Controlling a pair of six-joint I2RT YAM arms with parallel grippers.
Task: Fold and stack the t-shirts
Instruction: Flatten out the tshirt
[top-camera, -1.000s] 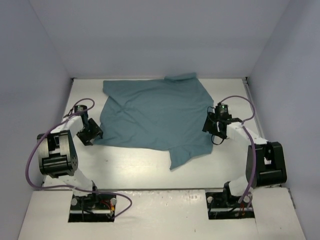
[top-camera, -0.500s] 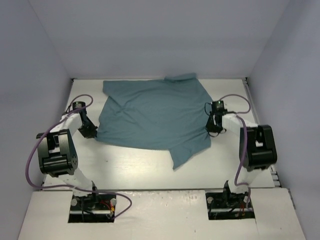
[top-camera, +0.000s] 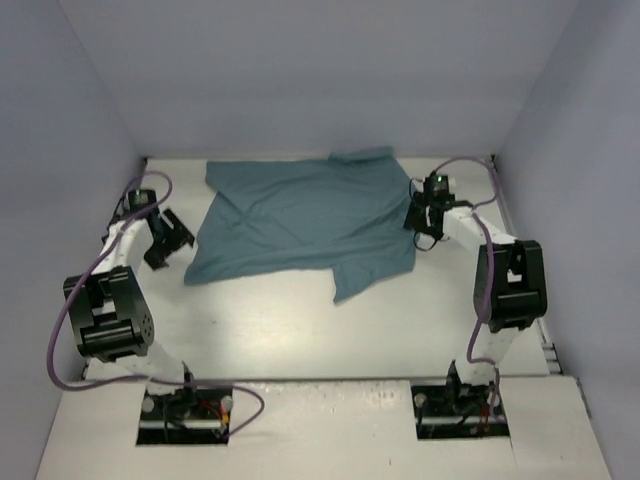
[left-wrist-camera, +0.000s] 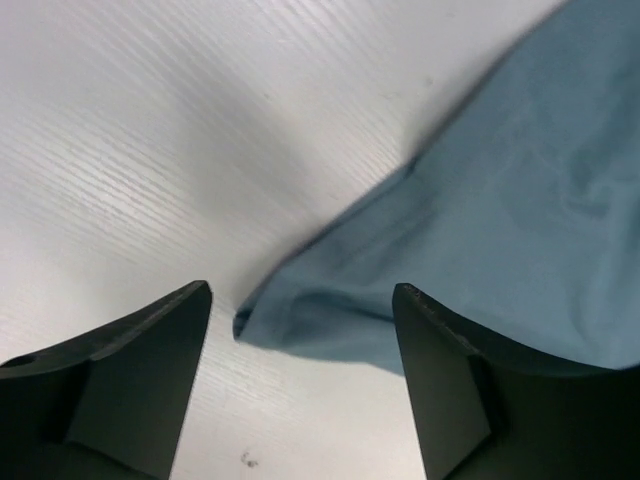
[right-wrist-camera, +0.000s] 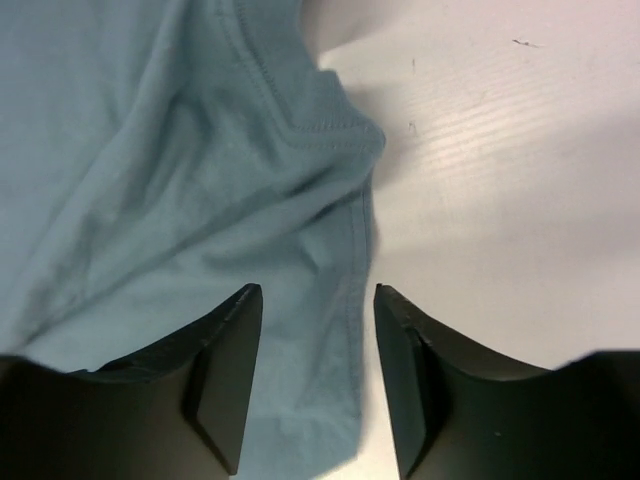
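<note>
The teal t-shirt (top-camera: 300, 215) lies spread and rumpled on the far half of the white table, one sleeve (top-camera: 350, 280) pointing toward the near side. My left gripper (top-camera: 168, 240) hangs open just off the shirt's left corner. In the left wrist view that corner (left-wrist-camera: 250, 320) lies on the table between and ahead of the open gripper (left-wrist-camera: 302, 290). My right gripper (top-camera: 418, 222) is at the shirt's right edge. In the right wrist view the shirt's stitched hem (right-wrist-camera: 340, 250) runs on the table between the open gripper (right-wrist-camera: 317, 290), which pinches nothing.
Grey walls close in the table (top-camera: 300, 340) on the left, back and right. The left arm's bulky joint (top-camera: 105, 315) and the right arm's (top-camera: 510, 285) stand over the table's sides, purple cables looping from them. Both bases sit at the near edge.
Both grippers shut on the shirt's side edges, dragged it toward the far wall, and have opened again. The shirt's near edge now lies farther back. The left gripper has drawn off upward and toward the far wall.
</note>
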